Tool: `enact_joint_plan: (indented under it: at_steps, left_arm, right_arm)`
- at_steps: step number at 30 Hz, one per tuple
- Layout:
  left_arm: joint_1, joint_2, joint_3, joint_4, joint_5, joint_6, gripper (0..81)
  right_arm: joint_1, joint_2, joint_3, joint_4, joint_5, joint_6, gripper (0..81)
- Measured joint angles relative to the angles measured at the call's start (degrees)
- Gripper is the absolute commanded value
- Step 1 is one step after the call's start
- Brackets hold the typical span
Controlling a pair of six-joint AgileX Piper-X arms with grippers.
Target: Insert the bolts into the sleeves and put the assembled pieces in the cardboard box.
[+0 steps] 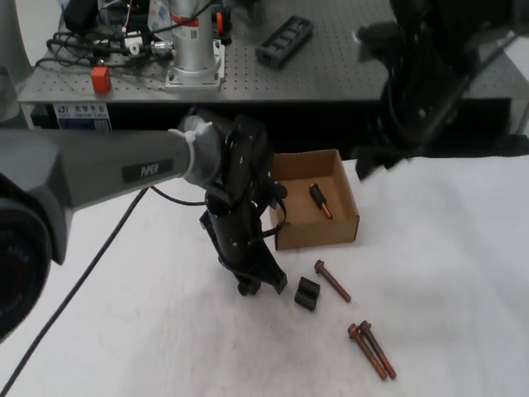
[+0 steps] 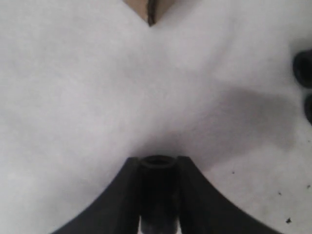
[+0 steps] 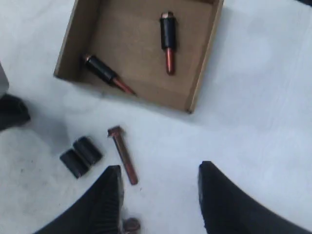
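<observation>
My left gripper [image 2: 158, 195] is shut on a black sleeve [image 2: 158, 187], held just above the white cloth; it hangs low beside the box [image 1: 263, 284]. Two loose black sleeves [image 1: 307, 293] lie side by side just right of it, also seen as sleeves [image 3: 80, 156]. One copper bolt [image 1: 332, 279] lies beside them, and two more bolts [image 1: 372, 349] lie nearer the front. The cardboard box [image 3: 195, 92] holds two assembled pieces [image 3: 167, 41] [image 3: 105, 72]. My right gripper [image 3: 161, 195] hovers open above the bolt [image 3: 123, 155], with nothing between its fingers.
White cloth [image 1: 446, 273] covers the bench. Behind it stands a perforated metal table [image 1: 331, 74] with a post, cables, an orange block [image 1: 100, 78] and a dark tray [image 1: 283, 40]. The right arm [image 1: 413, 91] reaches in from the back right.
</observation>
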Motion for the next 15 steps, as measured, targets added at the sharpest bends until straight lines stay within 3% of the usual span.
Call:
enact_joint_plan:
  at_steps: [6,15]
  left_arm:
    - [1.17,-9.41,7.5,-4.61,1.64,-4.21,0.7]
    - [1.86,-32.53,26.48,-20.04,1.91,-8.83,0.7]
  right_arm:
    - [1.19,5.49,4.81,-1.11,-0.78,-3.71,35.5]
    - [5.35,18.78,0.13,-4.41,1.43,-6.34,35.5]
